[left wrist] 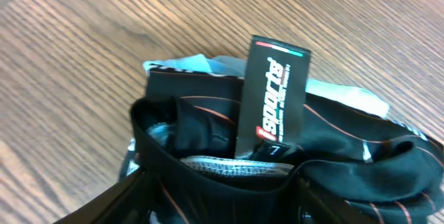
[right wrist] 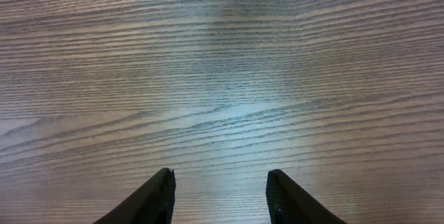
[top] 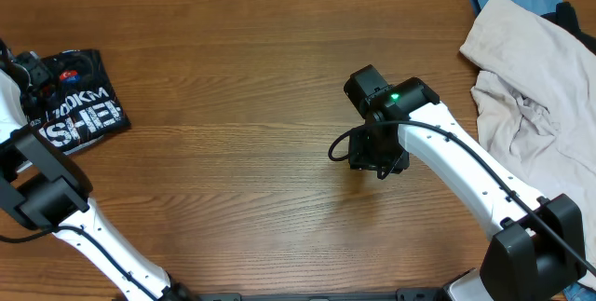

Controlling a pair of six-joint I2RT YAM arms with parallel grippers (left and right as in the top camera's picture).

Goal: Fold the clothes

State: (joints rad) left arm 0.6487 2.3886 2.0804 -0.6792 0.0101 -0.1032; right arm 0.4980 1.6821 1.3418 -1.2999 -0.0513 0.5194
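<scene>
Light came down even and warm on the wooden table (top: 233, 152), and the overhead view was crisp, with shadows faint. In the right wrist view, a pale glare streaked the grain and the right gripper (right wrist: 220, 200) showed as dark silhouettes. The left wrist view was soft: the black garment (left wrist: 277, 154) was blurred and murky along the bottom edge.

Wood and cloth on the worktop.
The table (top: 233, 77) was wood with clear grain and a soft gloss. At its left edge the black shirt (top: 84, 105) was smooth cloth with a glossy black tag (left wrist: 272, 99); at the right edge the beige garment (top: 531, 68) was matt, creased cloth.
</scene>
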